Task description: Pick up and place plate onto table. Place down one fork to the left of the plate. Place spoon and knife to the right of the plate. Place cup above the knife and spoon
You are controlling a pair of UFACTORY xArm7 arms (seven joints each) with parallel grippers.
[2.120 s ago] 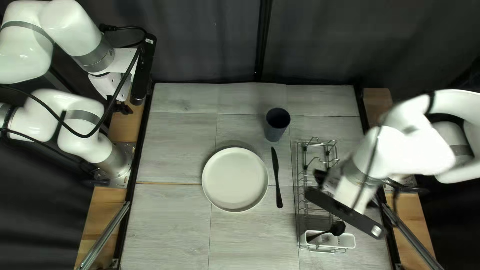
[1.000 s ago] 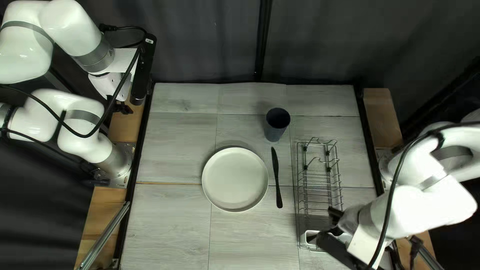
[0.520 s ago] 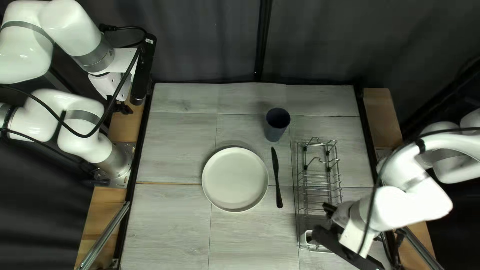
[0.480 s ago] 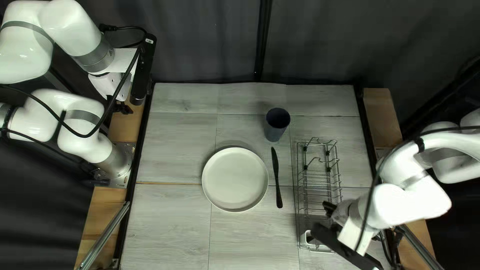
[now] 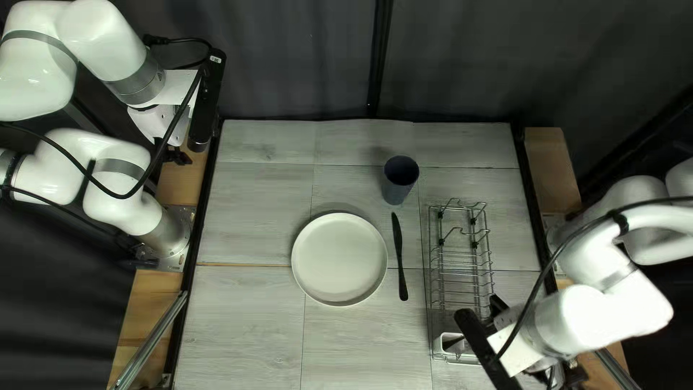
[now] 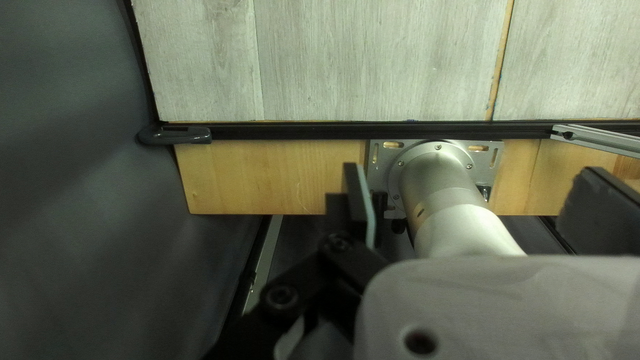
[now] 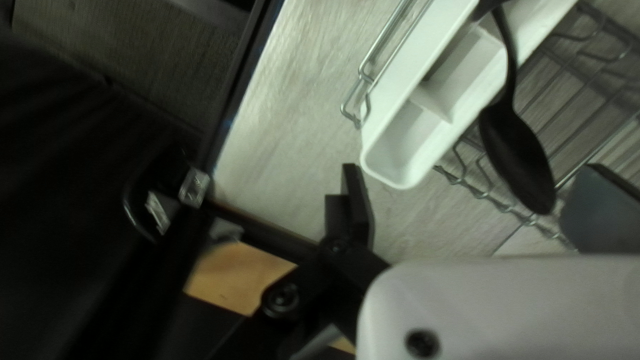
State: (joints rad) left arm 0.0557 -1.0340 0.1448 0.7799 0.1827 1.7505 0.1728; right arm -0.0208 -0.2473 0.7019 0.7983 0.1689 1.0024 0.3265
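In the top left view my left gripper (image 5: pixel 177 154) hangs over the table's left edge; my left gripper (image 6: pixel 477 170) stands open and empty. My right gripper (image 5: pixel 498 306) is above the rack's near end. Seen from its wrist, my right gripper (image 7: pixel 472 170) is open, with the black spoon's bowl (image 7: pixel 517 153) ahead between its fingers, untouched. The spoon leans out of the white cutlery holder (image 7: pixel 400 157). The white plate (image 5: pixel 339 258) lies mid-table, the black knife (image 5: pixel 400 256) right of it. The dark blue cup (image 5: pixel 401 179) stands above the knife. I see no fork.
The wire rack (image 5: pixel 462 278) stands right of the knife, the cutlery holder at its near end. My right arm reaches in low over the table's right edge. A black corner clamp (image 7: pixel 157 200) is at the table's corner.
My right arm first came down toward the rack's near end, covering much of the spoon and holder. In the last half second its wrist has turned and shifted slightly right. The left arm is still.
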